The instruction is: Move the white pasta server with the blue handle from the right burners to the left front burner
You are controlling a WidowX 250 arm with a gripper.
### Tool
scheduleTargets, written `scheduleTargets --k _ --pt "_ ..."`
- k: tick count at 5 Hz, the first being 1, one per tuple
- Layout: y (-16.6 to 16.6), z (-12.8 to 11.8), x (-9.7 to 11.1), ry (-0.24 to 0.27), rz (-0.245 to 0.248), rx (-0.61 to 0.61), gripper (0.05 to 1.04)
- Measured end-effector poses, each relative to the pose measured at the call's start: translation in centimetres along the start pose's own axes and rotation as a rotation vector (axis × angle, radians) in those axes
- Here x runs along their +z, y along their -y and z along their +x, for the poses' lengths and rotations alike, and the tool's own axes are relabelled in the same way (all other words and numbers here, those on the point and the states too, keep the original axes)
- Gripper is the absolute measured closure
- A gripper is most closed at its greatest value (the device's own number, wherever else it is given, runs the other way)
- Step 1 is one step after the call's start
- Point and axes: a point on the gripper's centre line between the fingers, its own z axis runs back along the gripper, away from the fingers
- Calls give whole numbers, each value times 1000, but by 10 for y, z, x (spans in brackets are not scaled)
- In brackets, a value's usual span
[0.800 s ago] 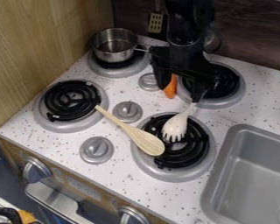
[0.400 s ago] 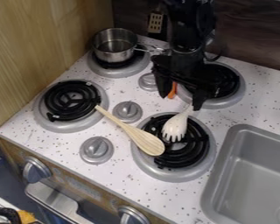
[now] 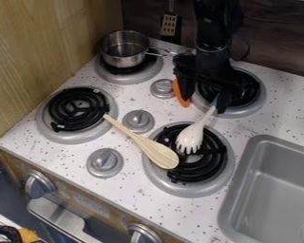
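Observation:
The black gripper point(image 3: 204, 100) hangs open over the front-left part of the back right burner point(image 3: 261, 97), its two fingers spread apart. An orange object point(image 3: 179, 93) lies on the counter just left of its left finger, partly hidden behind it. Close to the right finger is the handle end of a white fork-like spoon point(image 3: 191, 136), whose tined head rests on the front right burner point(image 3: 153, 175). A wooden spoon point(image 3: 157, 153) lies with its bowl on that same burner and its handle pointing up and left.
A metal pot point(image 3: 124, 51) stands on the back left burner, handle toward the arm. The front left burner point(image 3: 58, 136), several grey knobs point(image 3: 105, 162) and the grey sink point(image 3: 275, 190) surround the work area. A slotted spatula point(image 3: 170, 24) hangs at the back wall.
The gripper has shifted to the right, uncovering more of the orange object at its left side. The spoons and pot have stayed where they were.

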Motion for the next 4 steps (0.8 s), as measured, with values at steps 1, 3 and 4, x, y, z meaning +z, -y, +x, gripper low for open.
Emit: scheduleTargets --k 1,3,4 --pt "2 0 -9 -8 -10 -16 83" --pt "1 5 -35 -2 -14 -85 83" --pt "-1 11 -38 2 -1 -95 83"
